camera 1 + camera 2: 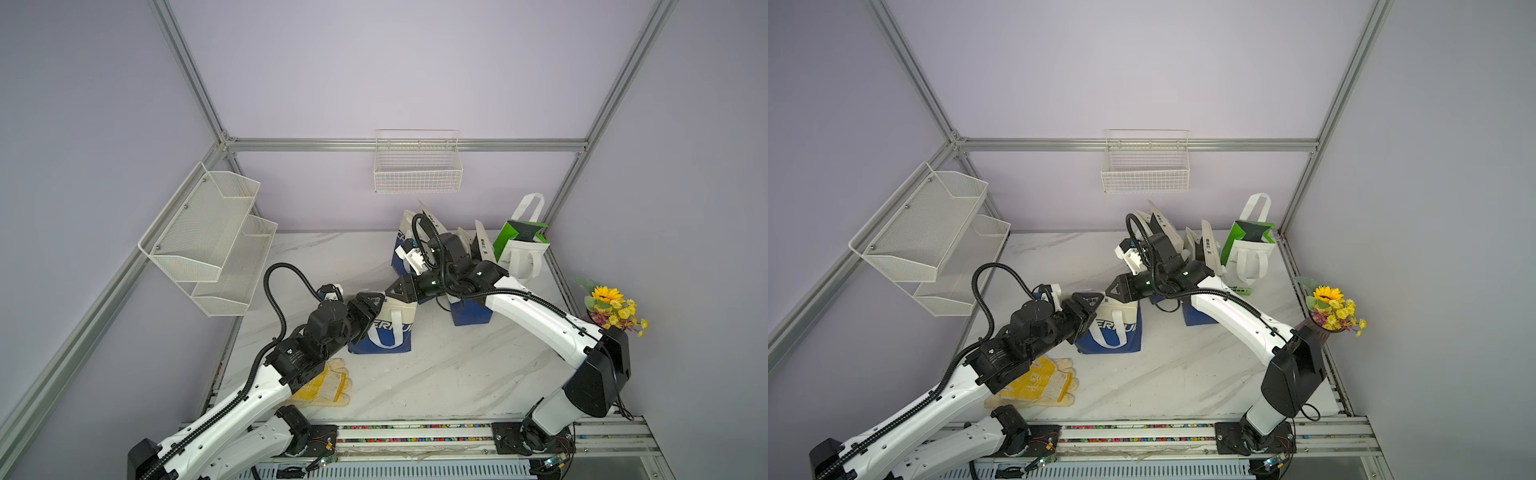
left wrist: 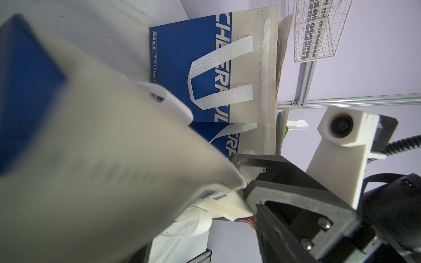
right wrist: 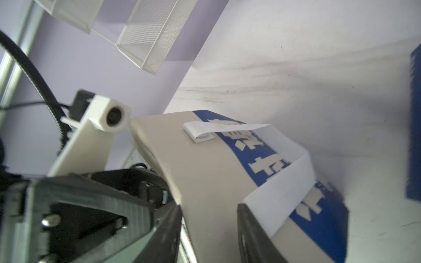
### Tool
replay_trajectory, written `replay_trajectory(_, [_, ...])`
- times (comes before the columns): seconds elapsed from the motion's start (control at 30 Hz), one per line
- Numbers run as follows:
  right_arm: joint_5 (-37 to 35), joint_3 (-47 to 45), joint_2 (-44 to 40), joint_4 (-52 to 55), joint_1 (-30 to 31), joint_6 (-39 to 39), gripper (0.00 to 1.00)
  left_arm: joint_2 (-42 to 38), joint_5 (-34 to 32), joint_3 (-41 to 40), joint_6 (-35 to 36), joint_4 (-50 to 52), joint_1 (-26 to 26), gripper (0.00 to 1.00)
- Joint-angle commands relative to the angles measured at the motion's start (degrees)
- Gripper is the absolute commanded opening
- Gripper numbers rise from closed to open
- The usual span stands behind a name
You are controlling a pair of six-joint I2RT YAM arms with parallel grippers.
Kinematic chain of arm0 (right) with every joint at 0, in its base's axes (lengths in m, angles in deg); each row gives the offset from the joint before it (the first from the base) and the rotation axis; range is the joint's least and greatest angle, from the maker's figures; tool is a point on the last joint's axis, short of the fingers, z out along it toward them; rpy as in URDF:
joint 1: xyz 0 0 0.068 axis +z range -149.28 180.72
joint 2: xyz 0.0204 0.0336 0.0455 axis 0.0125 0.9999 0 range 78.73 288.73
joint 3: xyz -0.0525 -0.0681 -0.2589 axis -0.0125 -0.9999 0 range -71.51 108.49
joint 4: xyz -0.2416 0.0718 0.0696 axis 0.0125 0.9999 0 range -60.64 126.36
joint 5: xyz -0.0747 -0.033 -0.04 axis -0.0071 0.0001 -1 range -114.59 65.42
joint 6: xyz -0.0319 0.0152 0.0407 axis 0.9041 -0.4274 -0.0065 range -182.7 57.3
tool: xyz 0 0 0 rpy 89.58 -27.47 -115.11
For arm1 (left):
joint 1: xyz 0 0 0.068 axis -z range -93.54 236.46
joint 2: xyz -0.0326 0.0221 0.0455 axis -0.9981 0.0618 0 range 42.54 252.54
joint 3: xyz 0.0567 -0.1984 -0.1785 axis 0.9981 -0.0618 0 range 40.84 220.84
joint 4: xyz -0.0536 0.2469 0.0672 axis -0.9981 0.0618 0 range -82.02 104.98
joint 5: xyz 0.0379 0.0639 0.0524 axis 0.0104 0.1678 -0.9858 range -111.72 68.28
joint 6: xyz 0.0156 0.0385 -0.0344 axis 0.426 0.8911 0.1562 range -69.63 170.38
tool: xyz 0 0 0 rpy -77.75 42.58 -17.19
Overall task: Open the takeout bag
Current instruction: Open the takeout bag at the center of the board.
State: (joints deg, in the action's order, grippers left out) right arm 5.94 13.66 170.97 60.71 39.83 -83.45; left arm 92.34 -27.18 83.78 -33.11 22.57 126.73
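I see the takeout bag (image 1: 388, 328), blue below and beige above with white strap handles, standing near the middle of the marble table (image 1: 436, 374), slightly toward the left. My left gripper (image 1: 371, 306) sits at the bag's top left corner, its jaws spread either side of the beige upper edge; the left wrist view is badly blurred up close, so I cannot tell whether they actually pinch the fabric. My right gripper (image 1: 398, 289) reaches in from the right to the bag's far top edge; in the right wrist view its jaws stand apart with the beige panel between the fingers (image 3: 168, 227), and I cannot tell whether they are pressing on it.

Further back stand more blue bags (image 1: 471, 311) and a green and white bag (image 1: 521, 245). A yellow-palmed work glove (image 1: 328, 384) lies under my left arm, flowers (image 1: 615, 309) at the right edge.
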Motion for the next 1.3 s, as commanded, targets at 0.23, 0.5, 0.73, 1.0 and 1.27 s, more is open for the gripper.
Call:
replay_trajectory(0.23, [4.41, -2.58, 0.56, -1.97, -0.83, -3.72, 0.00, -0.02, -3.96, -3.82, -0.76, -13.40, -0.10, 0.67])
replay_trajectory(0.5, [15.96, -8.79, -2.33, -14.80, -4.72, -17.06, 0.00, -0.71, -4.75, -8.65, -0.16, -19.64, -0.48, 0.63])
replay_trajectory(0.73, [19.54, -11.56, -4.21, -19.87, -5.10, -22.13, 0.00, -0.46, -3.95, -14.22, 1.36, -35.54, -1.49, 0.57])
replay_trajectory(1.0, [19.52, -14.23, -5.42, -21.62, -5.10, -23.66, 0.00, 4.72, 1.01, -14.36, 5.24, -47.92, -2.54, 0.54])
replay_trajectory(1.27, [19.31, -15.40, -5.61, -23.02, -5.46, -24.88, 0.00, 7.87, 6.77, -11.71, 6.22, -48.78, -3.19, 0.39])
